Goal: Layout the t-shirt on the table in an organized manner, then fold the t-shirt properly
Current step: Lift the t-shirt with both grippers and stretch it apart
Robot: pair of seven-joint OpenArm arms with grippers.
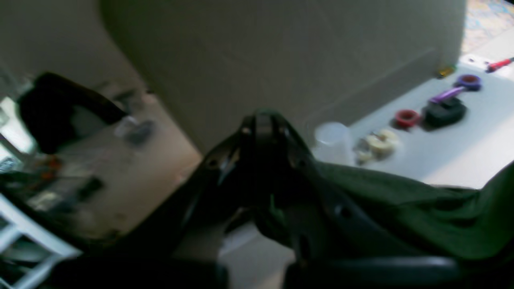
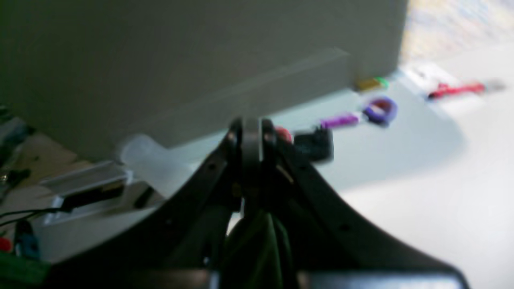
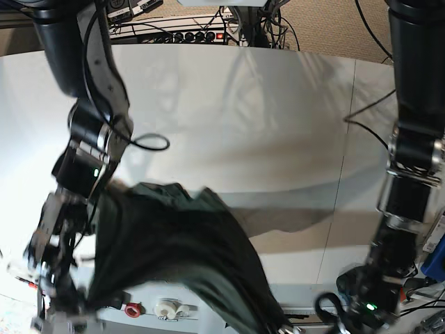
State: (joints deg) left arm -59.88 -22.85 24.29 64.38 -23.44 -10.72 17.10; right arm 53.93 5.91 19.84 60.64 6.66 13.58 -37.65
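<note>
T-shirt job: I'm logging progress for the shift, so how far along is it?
Early. Nothing looks done: the t-shirt is bunched, not flat or folded. In hand: the right gripper and left gripper are each shut on green cloth, holding the shirt up above the table. Left: spreading it flat on the white top, then every fold.

Tan floor (image 3: pixel 327 21), tangled cables (image 3: pixel 208 28)

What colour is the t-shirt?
Plain dark green t-shirt, no print; clearest in the base view.
</note>
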